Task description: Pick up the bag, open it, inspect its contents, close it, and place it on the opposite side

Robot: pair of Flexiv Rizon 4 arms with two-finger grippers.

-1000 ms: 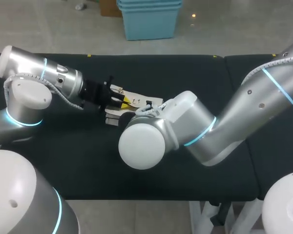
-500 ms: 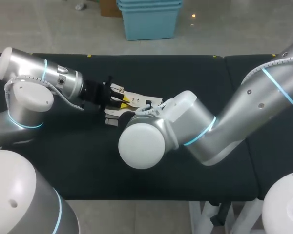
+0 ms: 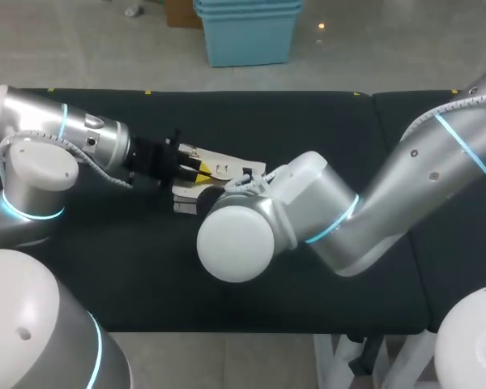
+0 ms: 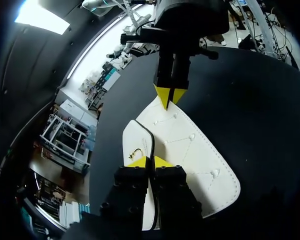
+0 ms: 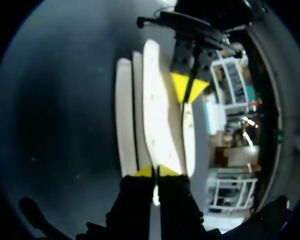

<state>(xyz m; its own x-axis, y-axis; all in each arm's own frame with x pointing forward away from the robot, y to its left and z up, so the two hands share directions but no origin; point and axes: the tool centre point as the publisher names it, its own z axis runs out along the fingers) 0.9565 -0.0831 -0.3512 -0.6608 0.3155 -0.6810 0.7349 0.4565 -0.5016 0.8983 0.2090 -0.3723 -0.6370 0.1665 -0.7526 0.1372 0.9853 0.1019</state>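
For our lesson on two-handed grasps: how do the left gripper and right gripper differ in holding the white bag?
The left gripper pinches the bag beside its gold clasp; the right gripper pinches its opposite end. In the head view the left gripper shows, the right gripper hides behind the right arm. Both have jaws shut on the bag.

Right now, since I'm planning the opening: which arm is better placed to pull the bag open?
Probably left: the left tool pinches the white stitched leather bag beside its gold clasp; the right tool only holds the far end.
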